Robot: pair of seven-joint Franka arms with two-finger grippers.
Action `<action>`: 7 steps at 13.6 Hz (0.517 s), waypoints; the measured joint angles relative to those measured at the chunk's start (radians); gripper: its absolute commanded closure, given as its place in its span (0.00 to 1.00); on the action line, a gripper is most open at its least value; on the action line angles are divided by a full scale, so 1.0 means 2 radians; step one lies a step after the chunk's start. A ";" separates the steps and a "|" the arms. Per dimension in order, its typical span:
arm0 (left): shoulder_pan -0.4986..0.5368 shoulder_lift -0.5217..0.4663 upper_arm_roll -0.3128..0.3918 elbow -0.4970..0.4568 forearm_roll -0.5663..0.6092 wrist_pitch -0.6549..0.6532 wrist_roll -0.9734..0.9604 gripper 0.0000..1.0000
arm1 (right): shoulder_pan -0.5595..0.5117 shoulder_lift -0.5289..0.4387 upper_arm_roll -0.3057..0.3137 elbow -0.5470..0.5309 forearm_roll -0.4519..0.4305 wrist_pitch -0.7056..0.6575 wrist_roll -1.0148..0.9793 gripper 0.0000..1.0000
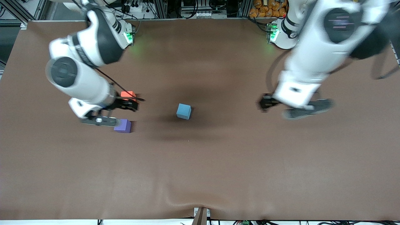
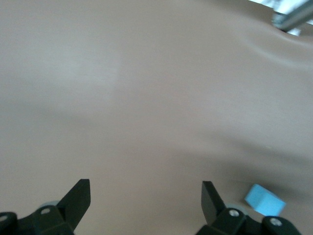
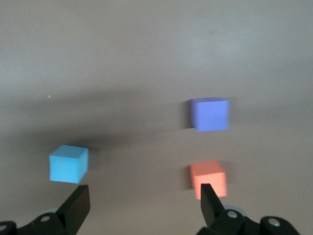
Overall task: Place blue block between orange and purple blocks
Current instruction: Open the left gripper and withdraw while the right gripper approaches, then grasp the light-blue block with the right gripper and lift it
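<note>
The light blue block (image 1: 183,111) sits alone near the middle of the brown table. The orange block (image 1: 128,94) and the purple block (image 1: 122,126) lie toward the right arm's end, with the orange one farther from the front camera and a gap between them. My right gripper (image 1: 131,104) is open and empty, high above the table between the blue block and the other two blocks. Its wrist view shows the blue block (image 3: 69,164), the purple block (image 3: 210,114) and the orange block (image 3: 209,178) ahead of the open gripper (image 3: 145,200). My left gripper (image 1: 264,103) is open and empty over bare table, with the blue block (image 2: 264,199) off to one side of it (image 2: 145,198).
A brown cloth (image 1: 200,162) covers the table, with a wrinkle (image 1: 187,200) near the front edge. The arm bases (image 1: 278,32) stand along the back edge, with cables and an orange-yellow bundle (image 1: 265,7) by them.
</note>
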 measured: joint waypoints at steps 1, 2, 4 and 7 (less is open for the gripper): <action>0.028 -0.010 0.000 -0.002 -0.001 -0.013 0.037 0.00 | 0.018 0.017 0.000 -0.001 0.001 0.019 0.024 0.00; 0.052 -0.018 0.000 -0.002 -0.001 -0.018 0.070 0.00 | 0.037 0.036 0.000 -0.002 0.001 0.044 0.051 0.00; 0.088 -0.033 0.000 -0.003 -0.001 -0.028 0.111 0.00 | 0.072 0.078 0.000 -0.002 0.001 0.093 0.090 0.00; 0.117 -0.045 -0.001 -0.006 -0.001 -0.042 0.150 0.00 | 0.103 0.128 0.000 -0.002 0.001 0.130 0.100 0.00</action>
